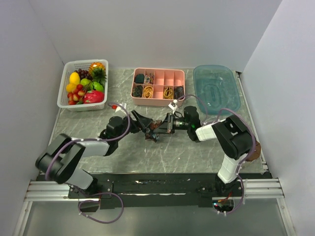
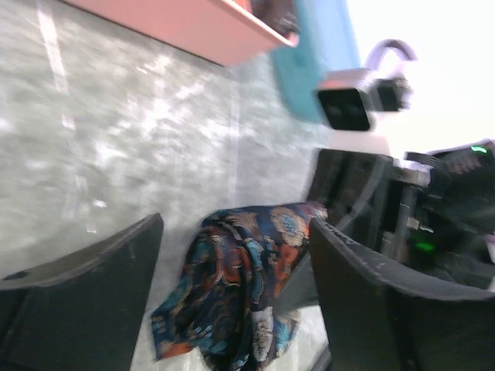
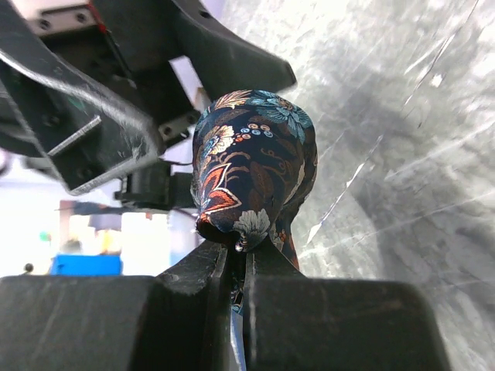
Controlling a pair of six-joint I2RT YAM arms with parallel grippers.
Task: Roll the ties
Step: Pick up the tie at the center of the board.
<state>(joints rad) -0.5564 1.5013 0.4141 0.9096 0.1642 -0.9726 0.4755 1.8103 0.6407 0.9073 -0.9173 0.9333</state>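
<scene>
a: report the state of the right gripper [image 3: 236,255].

b: its fingers are pressed together and clamped on the tie [image 3: 251,174]. the pinch sits at the lower edge of the fabric. the rest of the tie bulges out ahead of the fingertips as a rounded, rolled bundle.

a: report the state of the left gripper [image 2: 232,294].

b: its fingers [image 2: 85,286] stand wide apart. the tie lies in the space between them. a strip of bare table [image 2: 116,154] shows between the fabric and one finger. at the other finger the frames do not show whether the fabric touches.

a: how do the two grippers stand to each other?

b: in the top view they face one another, tip to tip, with the tie bundle between them. the left gripper's fingers reach around the bundle from the side opposite the right gripper's pinch.

a: what lies beyond the grippers?

b: the pink tray [image 1: 157,102] sits past both sets of fingertips, toward the far side of the table. the blue tub [image 1: 216,91] is beside it, beyond the right gripper. the fruit basket [image 1: 63,96] is well apart, beyond the left gripper.
</scene>
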